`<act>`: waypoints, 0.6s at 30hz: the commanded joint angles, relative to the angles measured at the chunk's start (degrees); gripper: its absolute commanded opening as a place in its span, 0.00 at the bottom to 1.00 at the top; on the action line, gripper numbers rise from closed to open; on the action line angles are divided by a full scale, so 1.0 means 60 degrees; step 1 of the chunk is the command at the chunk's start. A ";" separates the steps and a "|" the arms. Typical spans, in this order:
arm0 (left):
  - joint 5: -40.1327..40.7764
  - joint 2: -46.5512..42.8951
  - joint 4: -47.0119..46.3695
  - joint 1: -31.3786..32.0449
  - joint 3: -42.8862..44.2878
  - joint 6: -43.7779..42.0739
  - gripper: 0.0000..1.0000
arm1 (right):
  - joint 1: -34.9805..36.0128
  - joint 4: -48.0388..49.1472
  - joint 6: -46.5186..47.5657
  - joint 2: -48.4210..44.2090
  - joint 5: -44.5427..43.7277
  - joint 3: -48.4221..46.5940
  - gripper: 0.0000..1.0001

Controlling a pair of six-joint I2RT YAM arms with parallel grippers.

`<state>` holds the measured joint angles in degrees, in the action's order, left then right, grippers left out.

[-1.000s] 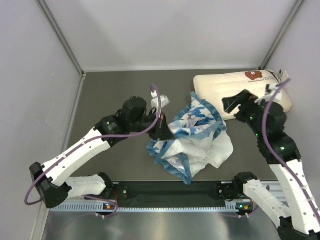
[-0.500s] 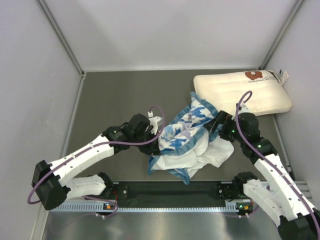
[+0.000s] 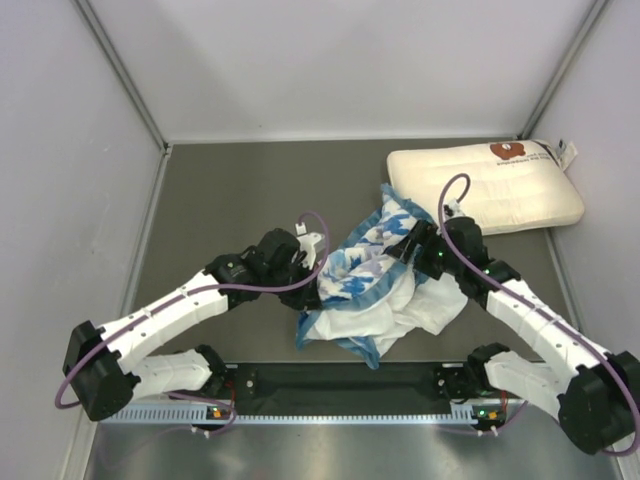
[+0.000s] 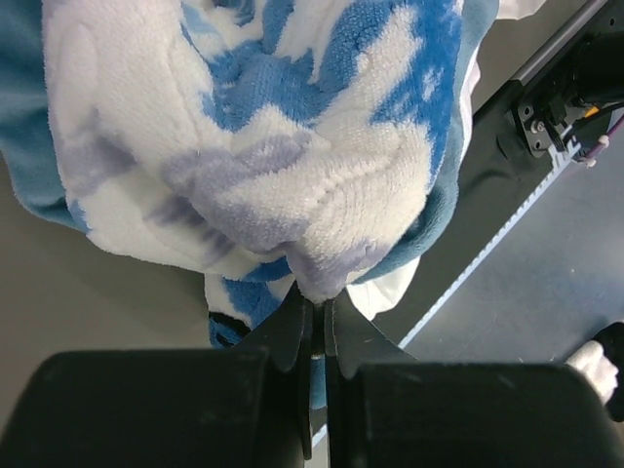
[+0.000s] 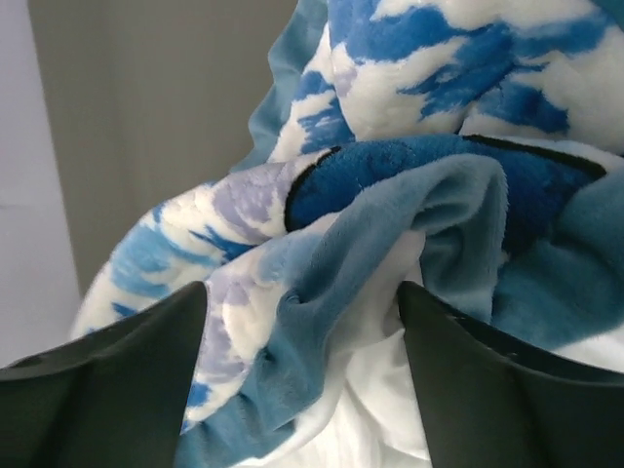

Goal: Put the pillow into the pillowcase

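Left claw [image 4: 317, 314] is pinching a fold of the pillowcase [image 3: 375, 290], its two fingers pressed together on the fluffy blue-and-white cloth at the heap's left edge, with the fabric bulging out just past the tips. Right claw [image 5: 302, 322] is standing wide apart at the heap's right side, with a blue-edged fold and some of the plain white inside lying between its fingers [image 5: 107, 375]; whether they are touching the cloth cannot be told. The pillowcase is lying crumpled in the middle of the grey table [image 3: 225, 190], white lining spilling toward the near edge. The pillow [image 3: 490, 185] is resting outside it in the far right corner, bear logo toward the right wall, its near left corner just beside the top of the heap. The right arm is reaching in from the near right, passing in front of the pillow. A black rail [image 3: 340, 381] is running along the near edge, and a purple cable [image 3: 315, 225] is looping over the left arm.
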<state>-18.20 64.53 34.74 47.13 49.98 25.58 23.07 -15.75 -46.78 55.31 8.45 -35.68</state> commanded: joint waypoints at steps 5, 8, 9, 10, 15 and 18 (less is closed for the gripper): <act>0.1199 -0.0413 -0.0049 -0.0004 0.0108 0.0159 0.00 | 0.0608 0.1467 -0.0289 0.1239 -0.0207 -0.0950 0.20; 0.2619 -0.0545 0.0391 -0.0062 0.0400 0.0336 0.00 | 0.0754 0.1293 -0.0084 0.1241 -0.0221 -0.1654 0.00; 0.3377 -0.0618 0.0435 -0.0106 0.0532 0.0292 0.00 | 0.0784 0.1176 0.0047 0.1212 -0.0279 -0.1859 0.00; 0.3645 -0.0648 0.0392 -0.0295 0.0562 0.0248 0.00 | 0.0827 0.1102 0.0135 0.1183 -0.0353 -0.2238 0.00; 0.3738 -0.0779 0.0216 -0.0912 0.1277 -0.0307 0.00 | 0.0843 0.0591 0.1202 0.0598 -0.0777 -0.3455 0.00; 0.1706 -0.1159 -0.0440 -0.0927 0.1776 -0.0921 0.00 | 0.0843 0.0676 0.1964 -0.0105 -0.0866 -0.4217 0.00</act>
<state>-0.51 61.39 36.84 41.58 55.61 24.60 27.46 -13.41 -41.71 60.01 5.52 -54.59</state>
